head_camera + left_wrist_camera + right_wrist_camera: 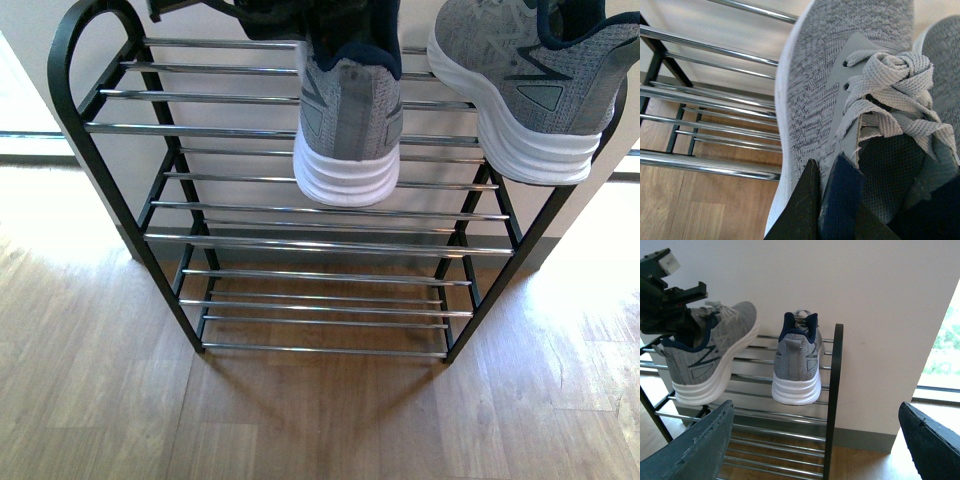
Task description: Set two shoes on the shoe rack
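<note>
Wooden floor point(300, 420) below, left fingers point(802, 210) clamp the sneaker point(810, 100) by its collar, right fingers point(695, 445) gape empty; I'd set its sole level atop the rack point(70, 110).

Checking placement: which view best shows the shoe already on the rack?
Right wrist view: the placed shoe appears whole, heel outward on the rack. Front view crops its top; left wrist view catches only a grey edge.
</note>
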You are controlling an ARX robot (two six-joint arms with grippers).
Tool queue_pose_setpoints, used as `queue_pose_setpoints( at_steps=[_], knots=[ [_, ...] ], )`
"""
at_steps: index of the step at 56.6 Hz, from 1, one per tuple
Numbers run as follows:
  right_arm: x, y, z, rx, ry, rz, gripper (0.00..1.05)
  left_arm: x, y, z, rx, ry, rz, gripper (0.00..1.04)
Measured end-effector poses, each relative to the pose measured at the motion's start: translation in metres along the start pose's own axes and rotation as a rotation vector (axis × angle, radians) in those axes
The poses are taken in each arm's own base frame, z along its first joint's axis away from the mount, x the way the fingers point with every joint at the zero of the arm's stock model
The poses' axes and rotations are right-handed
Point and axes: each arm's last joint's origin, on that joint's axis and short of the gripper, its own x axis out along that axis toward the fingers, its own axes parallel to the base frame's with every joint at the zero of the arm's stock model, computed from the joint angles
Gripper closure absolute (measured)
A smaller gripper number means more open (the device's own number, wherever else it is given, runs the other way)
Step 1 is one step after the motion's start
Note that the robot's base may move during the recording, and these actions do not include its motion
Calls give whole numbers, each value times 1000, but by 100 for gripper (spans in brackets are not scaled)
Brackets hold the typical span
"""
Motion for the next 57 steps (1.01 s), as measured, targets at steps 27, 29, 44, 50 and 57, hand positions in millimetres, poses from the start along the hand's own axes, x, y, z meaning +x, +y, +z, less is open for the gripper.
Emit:
queue_pose_setpoints(
  at_steps=[27, 29, 44, 50, 57],
  knots=[
    [0, 0, 0, 0, 0, 0, 9, 33, -13, 10, 79, 43, -31, 103],
    [0, 0, 0, 0, 0, 0, 9, 34, -14, 11, 82, 43, -32, 103],
    [0, 0, 0, 0, 0, 0, 9, 41, -22, 20, 105, 43, -27, 103],
    [0, 0, 0, 0, 0, 0, 9, 43, -23, 23, 93, 38, -16, 103],
    [0, 0, 0, 0, 0, 0, 9, 45, -25, 25, 49, 32, -18, 103]
  ],
)
